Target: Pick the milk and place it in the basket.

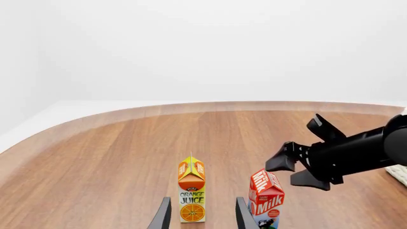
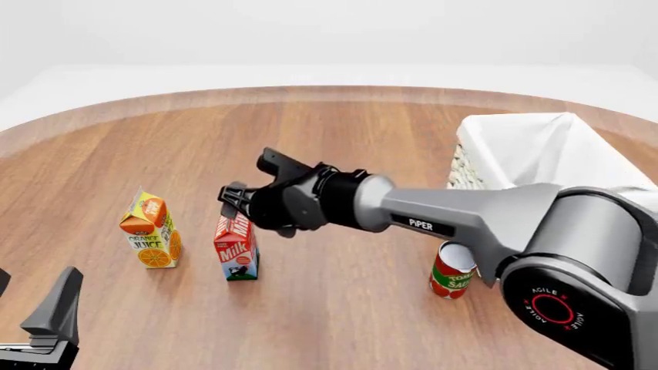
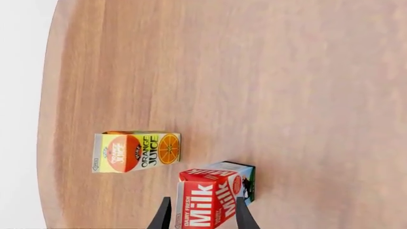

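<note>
The round-edged brown wooden table [image 2: 340,146] is carrying four things. The red-topped gable milk carton [image 2: 236,250] and the orange-yellow orange juice carton [image 2: 151,230] are standing upright, near each other, toward the near left edge. The red-and-green labelled can [image 2: 452,271] is standing before the whitish cloth-lined wicker basket [image 2: 535,150], which is sitting at the right edge.

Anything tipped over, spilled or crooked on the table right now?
Nothing stands out. The milk, orange juice carton and tomato can all stand upright, the basket sits level, and the right gripper hovers open at the milk's top.
</note>
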Controlling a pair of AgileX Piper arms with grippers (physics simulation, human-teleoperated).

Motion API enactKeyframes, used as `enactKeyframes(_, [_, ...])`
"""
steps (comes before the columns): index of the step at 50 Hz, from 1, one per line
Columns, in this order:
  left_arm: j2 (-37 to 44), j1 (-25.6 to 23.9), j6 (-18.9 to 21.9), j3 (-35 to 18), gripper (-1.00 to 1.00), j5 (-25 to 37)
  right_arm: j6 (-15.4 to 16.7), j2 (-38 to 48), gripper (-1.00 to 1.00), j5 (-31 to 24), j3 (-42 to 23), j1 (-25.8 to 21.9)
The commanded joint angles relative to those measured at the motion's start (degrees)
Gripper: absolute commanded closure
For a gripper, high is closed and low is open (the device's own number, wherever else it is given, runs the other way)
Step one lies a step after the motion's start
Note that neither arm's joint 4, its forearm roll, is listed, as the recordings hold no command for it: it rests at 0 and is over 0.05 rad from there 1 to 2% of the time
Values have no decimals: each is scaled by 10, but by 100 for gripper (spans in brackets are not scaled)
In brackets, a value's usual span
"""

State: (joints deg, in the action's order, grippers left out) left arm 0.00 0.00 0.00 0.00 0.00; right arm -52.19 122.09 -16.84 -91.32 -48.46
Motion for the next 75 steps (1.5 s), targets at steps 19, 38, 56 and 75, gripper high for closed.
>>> enactKeyframes(19, [0, 0, 0, 0, -100, 0, -4, 14, -100, 0, -10, -7])
enactKeyframes(38, [0, 0, 0, 0, -100, 0, -9, 24, -100, 2, -17, -14])
enactKeyframes(56, [0, 0, 0, 0, -100, 0, -16, 33, -100, 6, -21, -19])
enactKeyframes(75, [0, 0, 0, 0, -100, 0, -20, 39, -100, 12, -23, -21])
